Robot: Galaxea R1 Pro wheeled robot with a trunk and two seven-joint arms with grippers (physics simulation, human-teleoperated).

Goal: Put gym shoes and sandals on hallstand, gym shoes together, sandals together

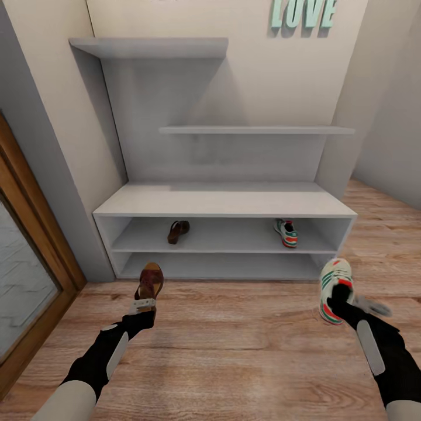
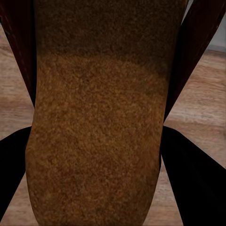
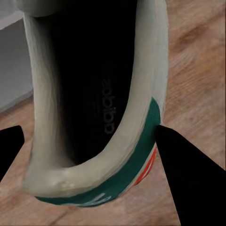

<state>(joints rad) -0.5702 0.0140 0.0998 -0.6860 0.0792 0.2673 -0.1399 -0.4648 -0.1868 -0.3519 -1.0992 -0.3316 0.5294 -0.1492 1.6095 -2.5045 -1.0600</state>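
The pale grey hallstand stands against the wall ahead. On its upper shelf bay lie one brown sandal at the left and one white gym shoe at the right. My left gripper is shut on the second sandal, held above the floor in front of the rack's left end; its tan insole shows between the black fingers. My right gripper is shut on the second gym shoe by its heel, before the rack's right end; the dark inside faces the wrist camera.
Wood-plank corridor floor spreads in front of the rack. A wooden door frame with glass stands at the left. Two stepped wall shelves hang above the bench, with LOVE letters on the wall.
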